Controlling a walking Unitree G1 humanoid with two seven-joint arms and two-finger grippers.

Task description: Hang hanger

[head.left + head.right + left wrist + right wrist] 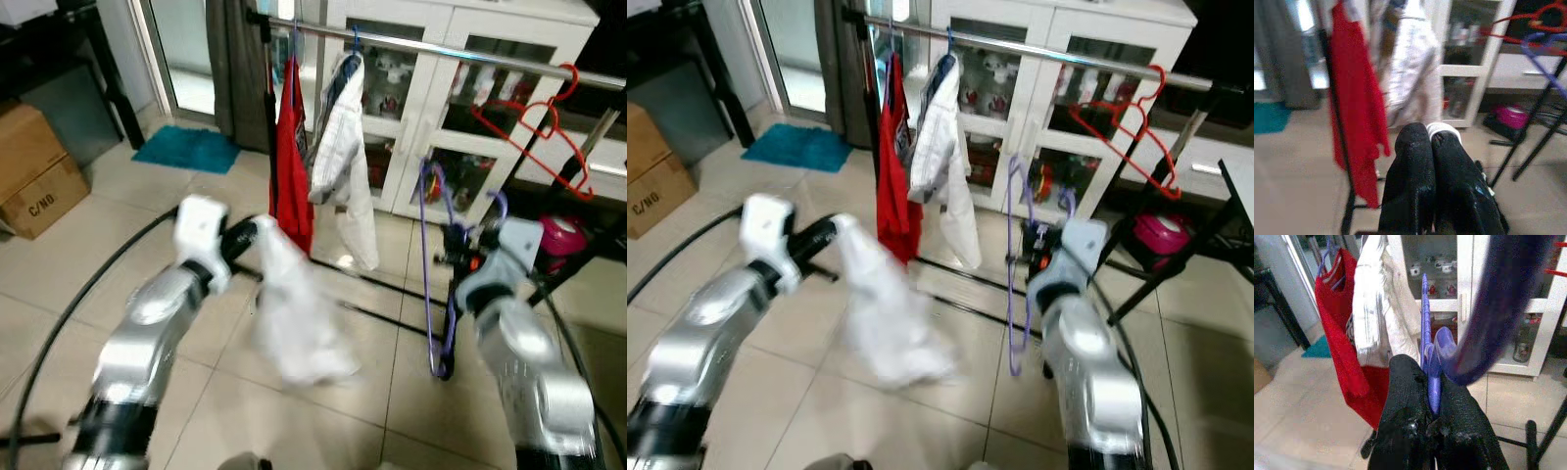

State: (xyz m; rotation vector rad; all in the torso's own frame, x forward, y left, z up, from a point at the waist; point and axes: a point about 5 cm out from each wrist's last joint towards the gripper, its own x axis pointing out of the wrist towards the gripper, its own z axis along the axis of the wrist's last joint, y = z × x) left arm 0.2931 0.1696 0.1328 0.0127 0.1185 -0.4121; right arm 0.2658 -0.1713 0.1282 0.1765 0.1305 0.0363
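My right gripper [453, 245] is shut on a purple hanger [431, 284], which hangs down from it toward the floor. In the right wrist view the black fingers [1405, 396] pinch the hanger's purple plastic [1432, 377]. My left gripper [245, 238] is shut on a white garment [294, 313] that droops below it, blurred; a strip of white cloth [1442, 129] shows at the fingertips in the left wrist view. Ahead runs a metal rail [460, 54] with a red garment [291, 157], a white shirt [345, 157] and red hangers [534, 122] on it.
A white glass-door cabinet [470, 117] stands behind the rail. The rack's black legs [578, 259] spread over the tiles at right, beside a pink object [561, 235]. A cardboard box [34, 171] and a teal mat [188, 149] lie at left. A black cable [59, 323] curves along my left arm.
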